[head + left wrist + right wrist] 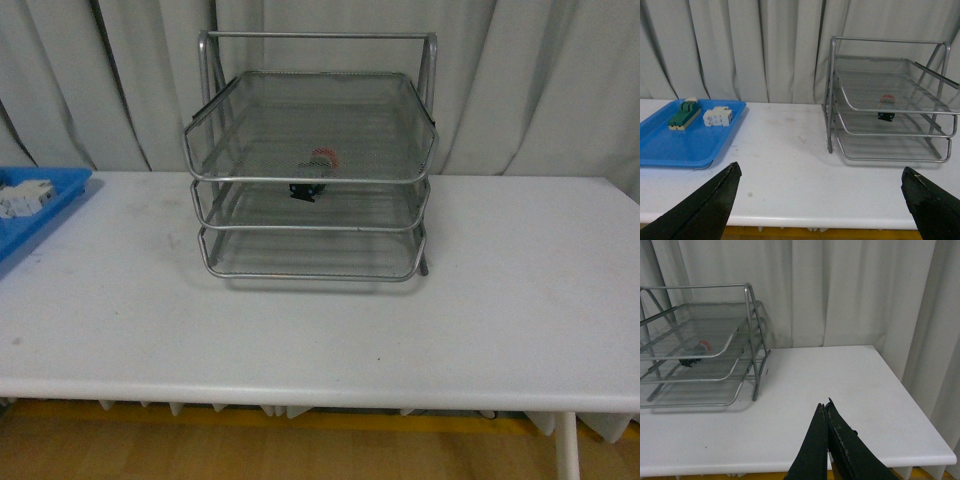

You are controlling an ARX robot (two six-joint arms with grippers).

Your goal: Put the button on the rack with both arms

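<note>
- Nearest the lens in the right wrist view, the right tool (826, 412) has its black fingers pressed together on nothing, low centre of frame over bare desk (850, 375).
- Left tool (820, 185) is spread wide and empty, one finger in each lower corner of its view.
- Button (316, 172) lies inside the rack (310, 258), apparently on the middle tray, centre of the front view; placing looks done.
- Both arms sit well apart from the rack, with open desk between; desk front edge runs low across the frame.
- Blue tray (690, 145) holds blocks at centre left.
</note>
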